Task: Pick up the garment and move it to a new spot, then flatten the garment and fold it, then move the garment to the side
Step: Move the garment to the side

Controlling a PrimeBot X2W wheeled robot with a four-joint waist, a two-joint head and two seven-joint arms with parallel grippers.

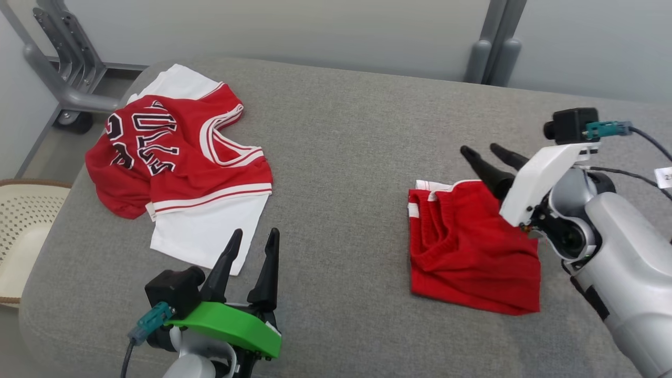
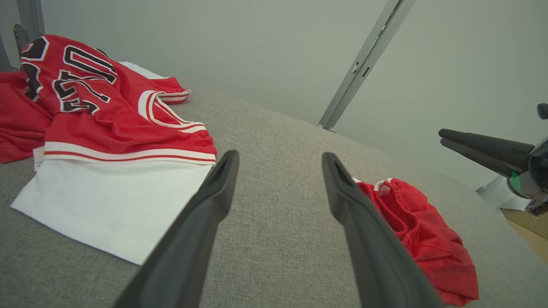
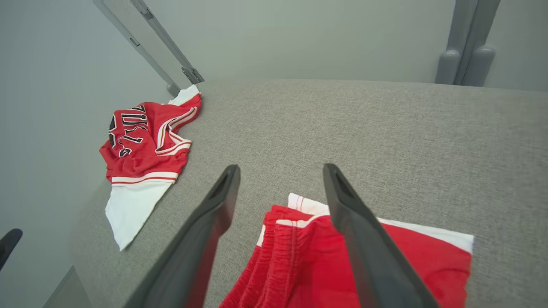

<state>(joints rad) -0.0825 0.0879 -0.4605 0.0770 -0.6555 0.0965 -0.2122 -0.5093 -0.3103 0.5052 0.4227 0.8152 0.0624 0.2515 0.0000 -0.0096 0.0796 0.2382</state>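
Red, white-trimmed shorts (image 1: 472,262); grey fabric surface (image 1: 341,157)

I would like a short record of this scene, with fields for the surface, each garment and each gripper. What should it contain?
surface: grey padded table
left side: red jersey, crumpled, lying on a white garment
right side: red shorts, folded, lying flat
left gripper: open, holding nothing, near the white garment
right gripper: open, holding nothing, by the far edge of the red shorts

text | red jersey (image 1: 181,176): black white-edged letters and digits, creased, only partly readable
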